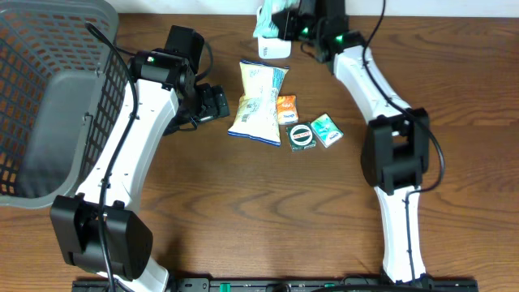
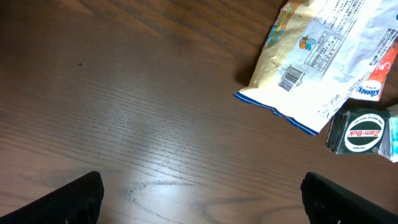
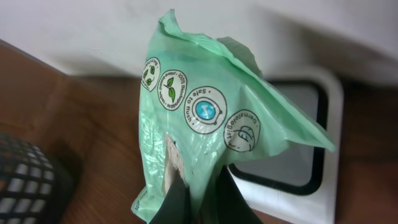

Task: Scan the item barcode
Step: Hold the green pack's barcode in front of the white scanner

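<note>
Up at the far edge of the brown wooden table [image 1: 243, 211], pinching a crinkled pale green plastic packet [image 3: 199, 124] tight by its lower end in the right gripper [image 3: 198, 194], round printed badges facing the wrist camera. Hanging it just above the white rectangular scanner with the dark glass window [image 3: 314, 182], partly across that window. Over on the other side, holding the left gripper [image 2: 202, 205] spread wide and empty, high over bare wood, just beside the yellow-and-white foil snack bag [image 2: 323, 68], barcode side up. Past that bag, clustered close: small orange sachet [image 1: 286, 109], square green-and-white Zam-Buk box [image 2: 364, 132], green-and-white box [image 1: 327, 130]. Far left, grey plastic mesh basket [image 1: 49, 105].
</note>
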`<control>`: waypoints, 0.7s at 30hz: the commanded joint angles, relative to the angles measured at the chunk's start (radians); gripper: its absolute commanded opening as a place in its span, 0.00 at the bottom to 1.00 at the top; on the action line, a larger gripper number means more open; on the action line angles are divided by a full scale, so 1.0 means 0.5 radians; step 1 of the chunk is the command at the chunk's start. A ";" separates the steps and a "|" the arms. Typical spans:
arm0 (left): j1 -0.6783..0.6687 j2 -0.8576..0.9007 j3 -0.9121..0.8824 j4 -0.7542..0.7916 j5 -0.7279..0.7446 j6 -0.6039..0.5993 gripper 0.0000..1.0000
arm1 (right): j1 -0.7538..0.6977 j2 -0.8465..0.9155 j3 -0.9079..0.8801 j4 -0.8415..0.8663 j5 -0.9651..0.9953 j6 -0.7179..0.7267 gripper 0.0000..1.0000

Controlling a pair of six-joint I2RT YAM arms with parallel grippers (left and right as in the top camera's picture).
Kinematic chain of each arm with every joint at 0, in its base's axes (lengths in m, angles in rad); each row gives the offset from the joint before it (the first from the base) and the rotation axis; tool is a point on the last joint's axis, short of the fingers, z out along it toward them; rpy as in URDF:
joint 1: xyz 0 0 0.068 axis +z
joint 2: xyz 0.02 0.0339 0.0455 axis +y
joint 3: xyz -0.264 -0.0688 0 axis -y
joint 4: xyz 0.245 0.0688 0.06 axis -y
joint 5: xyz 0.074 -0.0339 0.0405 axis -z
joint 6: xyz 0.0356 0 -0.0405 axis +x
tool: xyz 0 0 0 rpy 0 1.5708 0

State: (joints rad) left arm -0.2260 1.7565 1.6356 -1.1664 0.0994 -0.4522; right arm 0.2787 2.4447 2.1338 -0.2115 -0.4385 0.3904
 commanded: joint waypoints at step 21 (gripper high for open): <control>0.004 0.008 -0.010 -0.005 -0.005 -0.025 1.00 | -0.079 0.096 0.140 0.125 -0.037 0.223 0.01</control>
State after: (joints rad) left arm -0.2260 1.7565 1.6356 -1.1664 0.0994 -0.4522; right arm 0.2646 2.5237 2.1426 -0.1612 -0.4347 0.4377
